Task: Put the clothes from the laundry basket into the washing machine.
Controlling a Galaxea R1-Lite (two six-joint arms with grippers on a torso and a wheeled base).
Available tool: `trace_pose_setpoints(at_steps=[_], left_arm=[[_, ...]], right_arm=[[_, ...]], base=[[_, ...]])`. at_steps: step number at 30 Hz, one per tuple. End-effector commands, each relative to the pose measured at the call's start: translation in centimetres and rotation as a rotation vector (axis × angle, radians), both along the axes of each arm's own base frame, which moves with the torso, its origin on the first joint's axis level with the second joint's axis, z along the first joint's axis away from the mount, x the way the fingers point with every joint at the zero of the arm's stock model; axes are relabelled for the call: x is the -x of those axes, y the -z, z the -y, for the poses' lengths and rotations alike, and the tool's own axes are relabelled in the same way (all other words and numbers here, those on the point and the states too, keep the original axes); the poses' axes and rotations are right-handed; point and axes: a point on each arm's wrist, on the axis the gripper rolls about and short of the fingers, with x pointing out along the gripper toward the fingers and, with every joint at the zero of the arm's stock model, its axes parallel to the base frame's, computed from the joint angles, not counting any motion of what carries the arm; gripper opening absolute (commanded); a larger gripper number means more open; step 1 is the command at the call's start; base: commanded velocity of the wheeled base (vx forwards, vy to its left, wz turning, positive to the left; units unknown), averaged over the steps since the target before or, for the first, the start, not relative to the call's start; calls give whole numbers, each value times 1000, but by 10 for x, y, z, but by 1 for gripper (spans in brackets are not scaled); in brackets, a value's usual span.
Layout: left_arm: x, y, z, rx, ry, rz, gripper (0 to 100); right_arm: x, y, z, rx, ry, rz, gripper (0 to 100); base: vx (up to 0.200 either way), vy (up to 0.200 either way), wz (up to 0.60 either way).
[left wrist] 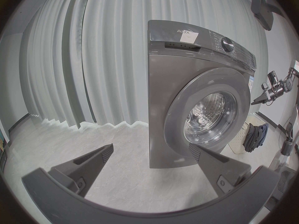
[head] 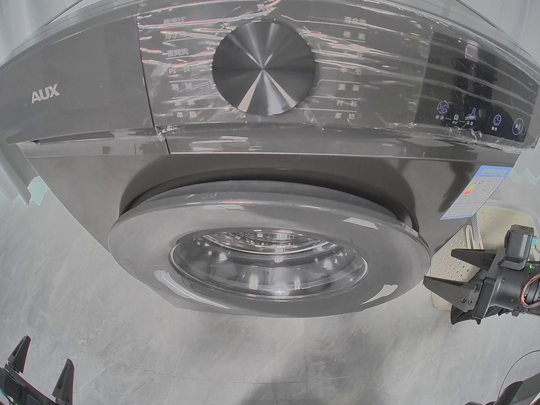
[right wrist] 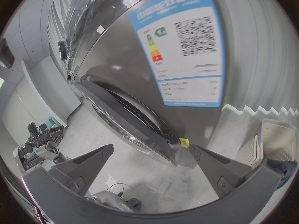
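A grey front-loading washing machine [head: 270, 158] stands before me, its round glass door [head: 269, 254] slightly ajar. The door shows again in the left wrist view [left wrist: 209, 115] and edge-on in the right wrist view [right wrist: 130, 122]. A cream perforated laundry basket [head: 500, 226] sits on the floor to the machine's right, with dark clothes [left wrist: 255, 137] hanging over its rim. My right gripper [head: 450, 274] hovers open at the door's right edge, in front of the basket. My left gripper [head: 40, 364] hangs open low at the left, above bare floor.
Pale pleated curtains [left wrist: 93, 63] line the wall behind the machine. The floor is light marble tile [head: 169, 344]. A blue energy label [right wrist: 183, 44] is stuck on the machine's front, right of the door. Cables and equipment [right wrist: 118, 196] lie on the floor behind me.
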Motion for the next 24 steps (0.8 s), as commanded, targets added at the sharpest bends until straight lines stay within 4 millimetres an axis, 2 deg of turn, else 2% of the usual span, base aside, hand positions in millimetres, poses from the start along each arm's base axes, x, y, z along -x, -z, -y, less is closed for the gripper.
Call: trace_pose_setpoints(at_steps=[1, 8, 15, 20, 24], left_arm=[[0, 5, 0, 1, 0, -6, 100], [0, 5, 0, 0, 0, -6, 100], [0, 5, 0, 0, 0, -6, 100], [0, 5, 0, 1, 0, -6, 100], [0, 5, 0, 1, 0, -6, 100]], right_arm=[[-15, 2, -14, 19, -39, -43, 100], [-25, -5, -22, 15, -50, -31, 100], [-30, 1, -32, 30, -87, -64, 100], [-28, 4, -40, 41, -128, -80, 100], [-23, 10, -38, 50, -132, -94, 100]], base=[[0, 0, 0], [0, 0, 0], [0, 0, 0], [0, 0, 0], [0, 0, 0]])
